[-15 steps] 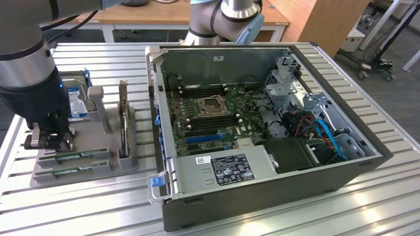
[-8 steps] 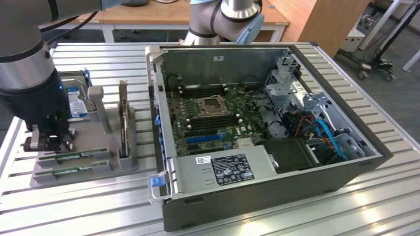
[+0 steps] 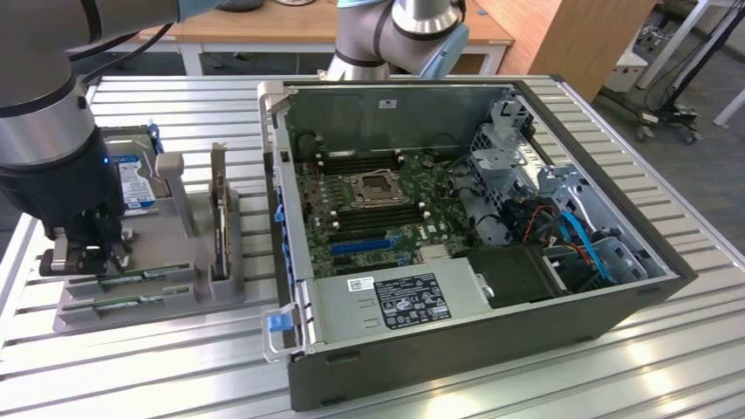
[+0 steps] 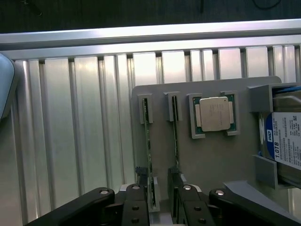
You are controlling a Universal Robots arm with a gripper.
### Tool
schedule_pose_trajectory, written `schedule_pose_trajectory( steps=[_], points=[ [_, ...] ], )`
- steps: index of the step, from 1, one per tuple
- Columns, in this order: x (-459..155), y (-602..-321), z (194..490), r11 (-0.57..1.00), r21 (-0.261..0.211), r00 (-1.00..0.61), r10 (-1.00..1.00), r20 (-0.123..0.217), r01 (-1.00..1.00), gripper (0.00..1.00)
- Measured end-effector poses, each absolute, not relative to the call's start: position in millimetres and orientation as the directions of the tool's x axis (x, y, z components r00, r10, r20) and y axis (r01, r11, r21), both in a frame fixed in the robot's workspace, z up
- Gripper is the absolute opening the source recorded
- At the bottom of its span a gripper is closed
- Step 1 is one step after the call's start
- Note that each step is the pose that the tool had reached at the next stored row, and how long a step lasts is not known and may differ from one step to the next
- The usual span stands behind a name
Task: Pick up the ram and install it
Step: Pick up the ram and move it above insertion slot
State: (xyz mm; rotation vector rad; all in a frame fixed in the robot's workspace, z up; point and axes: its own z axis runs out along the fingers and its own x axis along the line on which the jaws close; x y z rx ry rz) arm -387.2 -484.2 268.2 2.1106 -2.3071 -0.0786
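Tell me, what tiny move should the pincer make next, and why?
Probably ease straight down a little: the open pincer hangs over the grey tray, the outer ram stands on edge between its fingers, and nothing is gripped yet.

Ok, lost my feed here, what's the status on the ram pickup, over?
Gripper open, low over the parts tray. Ram on edge in its slot, not gripped. Second stick close alongside.
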Motion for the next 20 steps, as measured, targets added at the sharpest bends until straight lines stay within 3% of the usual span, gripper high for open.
schedule_pose_trajectory(
  steps=[20],
  points=[
    [-387, -484, 253, 0.082, 0.046, -0.083, -0.996, -0.024, -0.996, 0.31]
  ],
)
